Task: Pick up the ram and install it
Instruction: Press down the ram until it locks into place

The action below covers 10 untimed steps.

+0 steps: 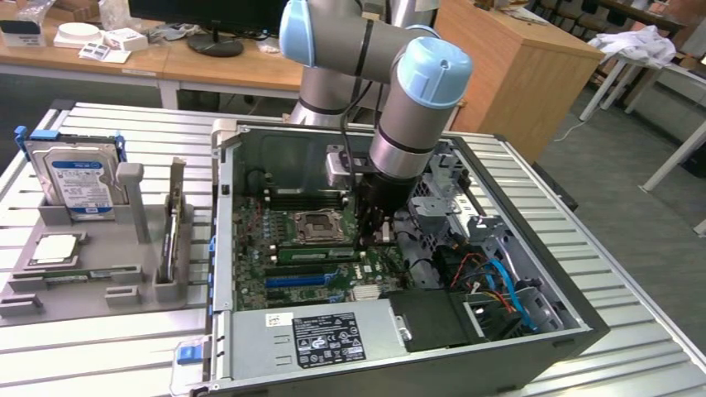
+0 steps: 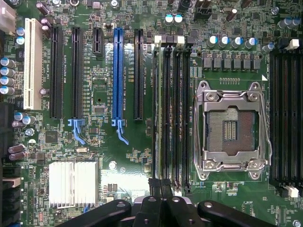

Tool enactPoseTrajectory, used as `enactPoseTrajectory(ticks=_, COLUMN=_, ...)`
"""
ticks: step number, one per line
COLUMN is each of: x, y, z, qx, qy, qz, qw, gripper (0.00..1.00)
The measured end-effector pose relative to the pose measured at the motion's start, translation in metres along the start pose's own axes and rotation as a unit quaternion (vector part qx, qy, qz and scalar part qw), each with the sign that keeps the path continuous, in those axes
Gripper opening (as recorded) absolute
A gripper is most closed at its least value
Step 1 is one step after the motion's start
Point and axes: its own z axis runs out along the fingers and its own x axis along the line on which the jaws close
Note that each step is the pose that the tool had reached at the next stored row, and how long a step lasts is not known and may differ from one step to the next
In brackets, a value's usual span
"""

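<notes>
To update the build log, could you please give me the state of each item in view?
gripper: shut, low over the memory slots.
ram: appears to stand in a slot beside the socket.
processor socket: empty, frame closed.
computer case: open, side panel off.
hard drive: upright in its tray stand.
processor chip: flat on the tray.

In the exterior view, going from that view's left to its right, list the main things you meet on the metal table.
Hard drive standing in the grey holder → expansion card upright in its stand → CPU socket on the motherboard → gripper lowered into the open computer case → blue cables.
</notes>
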Motion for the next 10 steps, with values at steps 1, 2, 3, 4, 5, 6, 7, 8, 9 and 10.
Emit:
enactPoseTrajectory(ticks=1, x=0.0000, y=0.0000, z=0.0000, qx=0.0000, qy=0.0000, qz=0.000, qw=1.0000, gripper=0.11)
enactPoseTrajectory(ticks=2, x=0.0000, y=0.0000, z=0.0001, qx=0.0000, qy=0.0000, qz=0.000, qw=1.0000, gripper=0.11)
enactPoseTrajectory(ticks=3, x=0.0000, y=0.0000, z=0.0001, qx=0.0000, qy=-0.0001, qz=0.000, qw=1.0000, gripper=0.11)
enactPoseTrajectory(ticks=4, x=0.0000, y=0.0000, z=0.0003, qx=0.0000, qy=-0.0001, qz=0.000, qw=1.0000, gripper=0.11)
enactPoseTrajectory(ticks=5, x=0.0000, y=-0.0001, z=0.0010, qx=0.0001, qy=-0.0002, qz=0.000, qw=1.0000, gripper=0.11)
enactPoseTrajectory(ticks=6, x=0.0000, y=-0.0001, z=0.0010, qx=0.0000, qy=-0.0001, qz=0.000, qw=1.0000, gripper=0.11)
enactPoseTrajectory(ticks=7, x=0.0000, y=-0.0001, z=0.0010, qx=0.0000, qy=-0.0001, qz=0.000, qw=1.0000, gripper=0.11)
enactPoseTrajectory(ticks=8, x=0.0000, y=0.0000, z=0.0010, qx=0.0000, qy=-0.0001, qz=0.000, qw=1.0000, gripper=0.11)
enactPoseTrajectory(ticks=9, x=0.0000, y=0.0000, z=0.0010, qx=0.0000, qy=-0.0001, qz=0.000, qw=1.0000, gripper=0.11)
enactPoseTrajectory(ticks=10, x=0.0000, y=0.0000, z=0.0010, qx=0.0000, qy=-0.0001, qz=0.000, qw=1.0000, gripper=0.11)
